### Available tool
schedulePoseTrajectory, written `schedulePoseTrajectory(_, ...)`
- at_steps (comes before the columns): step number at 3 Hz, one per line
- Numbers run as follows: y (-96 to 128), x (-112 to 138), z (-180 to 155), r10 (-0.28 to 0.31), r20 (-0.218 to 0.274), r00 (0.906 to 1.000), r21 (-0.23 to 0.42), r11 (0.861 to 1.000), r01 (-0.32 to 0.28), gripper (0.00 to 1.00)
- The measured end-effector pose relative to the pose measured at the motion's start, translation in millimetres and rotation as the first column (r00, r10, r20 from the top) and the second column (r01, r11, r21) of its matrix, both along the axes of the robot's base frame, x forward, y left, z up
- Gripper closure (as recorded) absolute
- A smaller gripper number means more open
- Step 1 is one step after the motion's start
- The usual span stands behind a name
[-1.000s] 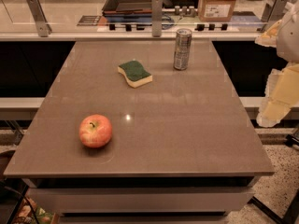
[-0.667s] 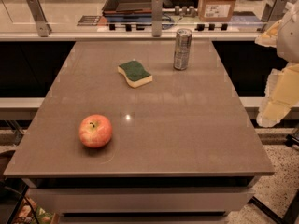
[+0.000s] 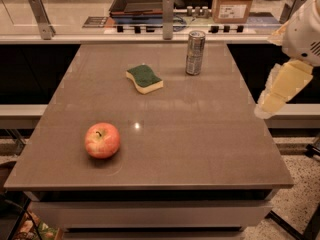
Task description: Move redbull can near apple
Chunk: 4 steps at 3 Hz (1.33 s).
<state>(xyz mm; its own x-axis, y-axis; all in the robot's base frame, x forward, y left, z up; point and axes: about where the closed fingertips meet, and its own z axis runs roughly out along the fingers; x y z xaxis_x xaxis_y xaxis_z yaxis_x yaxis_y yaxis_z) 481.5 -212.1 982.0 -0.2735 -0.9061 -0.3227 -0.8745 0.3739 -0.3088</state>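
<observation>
The redbull can (image 3: 195,52) stands upright at the far right of the brown table (image 3: 200,134). It is slim and silver-grey with dark markings. The apple (image 3: 102,140) is red and yellowish, and it lies near the table's front left, far from the can. My gripper (image 3: 272,98) hangs off the table's right edge, below the white arm (image 3: 305,29). It is to the right of the can, lower in the picture, and holds nothing that I can see.
A green and yellow sponge (image 3: 144,78) lies between the can and the apple, left of the can. A metal post (image 3: 168,16) and a cardboard box (image 3: 232,3) stand on the counter behind the table.
My gripper has shifted slightly left and up at the table's right edge. The can, the apple and the sponge have not moved.
</observation>
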Motion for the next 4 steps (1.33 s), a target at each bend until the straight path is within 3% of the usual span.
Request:
schedulePoseTrajectory(1,3,27,-6,-0.108,0.058,0.9924,0.082,0.991,0.103,0.0)
schedulePoseTrajectory(2,0,55,-9,-0.298,0.144,0.9438,0.222,0.939,0.263,0.0)
schedulePoseTrajectory(3,-11,75,-17,-0.414,0.19,0.8901,0.328,0.881,0.34,0.0)
schedulePoseTrajectory(4,-21,105,-16,-0.48,0.263,0.8369,0.409,0.841,0.354,0.0)
